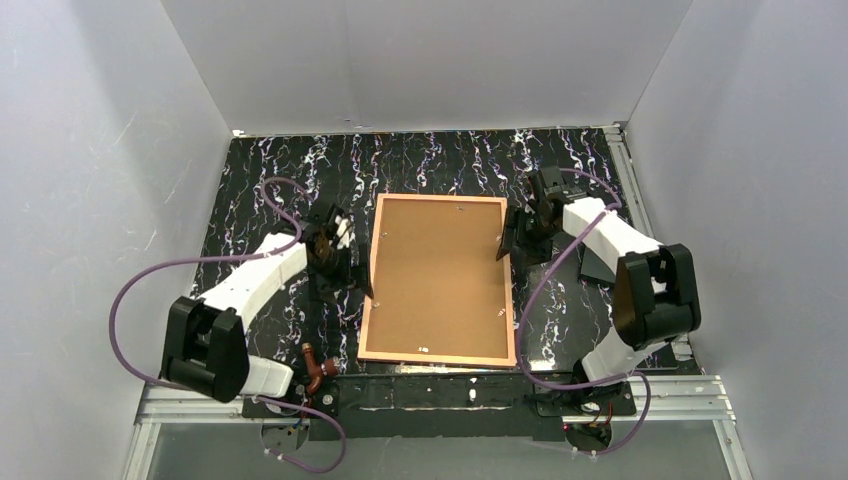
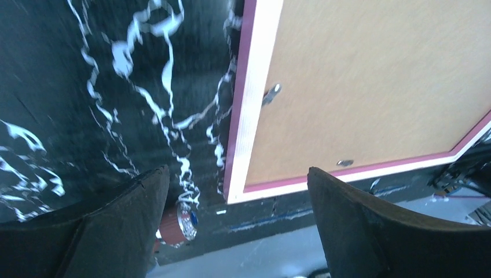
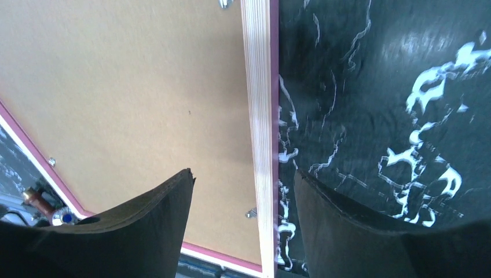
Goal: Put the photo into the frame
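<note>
The large thin rectangular picture frame [image 1: 437, 357] lies face down in the middle of the black, white-veined bench [image 1: 280, 170], its pale back rim with a pink-red edge showing. The plain brown backing board [image 1: 437, 275] sits flat inside the rim. The photo itself shows in none of the views; it may lie under the board, but that cannot be told. The left hand [image 1: 345, 265] stands wide and holds nothing, just beside the frame's left edge. In its wrist view the near left corner of the frame lies between the two dark fingers [image 2: 116, 226]. The right hand [image 1: 515, 240] is also spread and empty at the right edge, with the rim running between its fingers in its own view. A small metal tab [image 2: 271, 92] sits at the seam of rim and board, but whether it locks the board down is too small to read. The likely risks: a finger coming down on the rim could tip or slide the light frame across the smooth bench. If the tabs are not turned, any lift or flip could let the board, and any print beneath it, slip out.
</note>
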Available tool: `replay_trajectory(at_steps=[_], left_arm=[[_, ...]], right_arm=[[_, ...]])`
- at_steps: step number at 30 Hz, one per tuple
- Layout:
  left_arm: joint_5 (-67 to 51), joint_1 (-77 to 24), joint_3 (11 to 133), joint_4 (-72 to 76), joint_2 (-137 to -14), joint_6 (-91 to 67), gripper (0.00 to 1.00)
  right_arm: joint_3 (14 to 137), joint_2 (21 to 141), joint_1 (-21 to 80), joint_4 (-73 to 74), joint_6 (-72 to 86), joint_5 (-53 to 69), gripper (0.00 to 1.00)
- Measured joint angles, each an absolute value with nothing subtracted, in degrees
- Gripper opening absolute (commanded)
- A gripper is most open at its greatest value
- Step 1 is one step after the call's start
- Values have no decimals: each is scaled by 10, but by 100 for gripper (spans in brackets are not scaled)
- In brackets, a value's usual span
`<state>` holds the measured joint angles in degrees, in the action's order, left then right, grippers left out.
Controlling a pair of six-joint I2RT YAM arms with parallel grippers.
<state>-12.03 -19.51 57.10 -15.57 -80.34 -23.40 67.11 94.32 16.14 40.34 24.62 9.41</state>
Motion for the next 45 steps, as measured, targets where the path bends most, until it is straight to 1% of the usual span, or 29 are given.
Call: replay_trajectory(at_steps=[5, 8, 14, 17, 20, 25, 29, 31, 36, 45], left_arm=[[-135, -217, 470, -154, -751, -269, 85], [-136, -239, 429, -148, -737, -286, 80], [-127, -282, 395, -128, -744, -303, 71], [-120, -299, 395, -113, -769, -306, 64], [-113, -308, 398, -107, -798, -305, 53], [-114, -310, 419, -106, -827, -289, 31], [-122, -313, 442, -106, -847, -253, 6], [-122, -314, 454, -113, -860, -237, 0], [-121, -313, 486, -130, -895, -209, 0], [-113, -312, 595, -157, -990, -109, 0]], right_arm=[[597, 889, 161, 384, 268, 121, 73], [564, 864, 161, 374, 277, 131, 72], [511, 829, 161, 358, 290, 144, 72], [497, 823, 161, 355, 296, 148, 71], [492, 822, 161, 352, 298, 152, 71], [492, 821, 161, 346, 298, 152, 71], [492, 821, 161, 345, 298, 152, 70], [492, 821, 161, 345, 298, 152, 70], [511, 821, 161, 357, 295, 148, 71], [623, 865, 160, 396, 266, 117, 71]])
